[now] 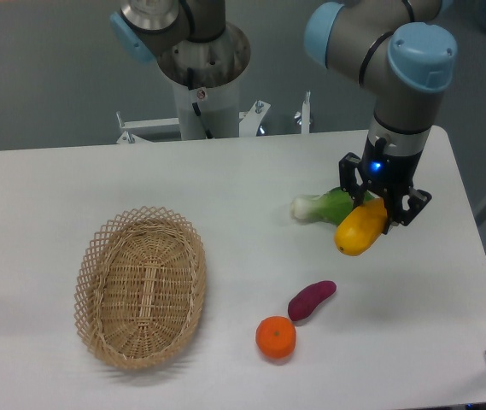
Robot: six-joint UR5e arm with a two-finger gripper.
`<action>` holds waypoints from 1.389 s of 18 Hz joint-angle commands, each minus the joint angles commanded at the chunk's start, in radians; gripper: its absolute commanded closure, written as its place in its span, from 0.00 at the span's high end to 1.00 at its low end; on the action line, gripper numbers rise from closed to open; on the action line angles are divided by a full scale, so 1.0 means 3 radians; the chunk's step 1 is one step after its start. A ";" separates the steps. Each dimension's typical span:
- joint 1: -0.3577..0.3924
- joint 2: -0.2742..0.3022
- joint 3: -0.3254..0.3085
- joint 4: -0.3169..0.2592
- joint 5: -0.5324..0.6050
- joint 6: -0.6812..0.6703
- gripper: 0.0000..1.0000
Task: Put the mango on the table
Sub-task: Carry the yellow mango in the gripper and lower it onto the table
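Note:
The mango (360, 230) is yellow-orange and oval. My gripper (379, 212) is shut on its upper end and holds it tilted above the white table (225, 179), at the right side. The mango's lower end hangs down to the left. Whether it touches the tabletop I cannot tell.
A green and white vegetable (324, 206) lies just left of the gripper, partly behind it. A purple sweet potato (311, 300) and a round orange (276, 337) lie in front of the mango. An oval wicker basket (142, 286) stands at the left, with nothing in it. The table's right edge is close by.

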 joint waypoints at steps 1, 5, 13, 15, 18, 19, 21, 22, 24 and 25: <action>0.0000 0.0000 -0.0036 0.0020 0.0000 0.0005 0.58; 0.0010 0.0010 -0.0194 0.0046 0.0000 0.0066 0.58; -0.0036 0.0261 -0.0868 0.0490 0.0005 0.0082 0.57; -0.0061 0.0271 -0.1068 0.0694 0.0015 0.0036 0.56; -0.0087 0.0281 -0.1222 0.0890 0.0021 0.0046 0.56; -0.0092 0.0276 -0.1273 0.0900 0.0021 0.0046 0.56; -0.0148 0.0225 -0.1319 0.0981 0.0026 0.0046 0.56; -0.0209 0.0169 -0.1319 0.1058 0.0026 0.0036 0.56; -0.0352 0.0042 -0.1340 0.1241 0.0026 -0.0212 0.56; -0.0393 0.0036 -0.1350 0.1293 0.0026 -0.0356 0.56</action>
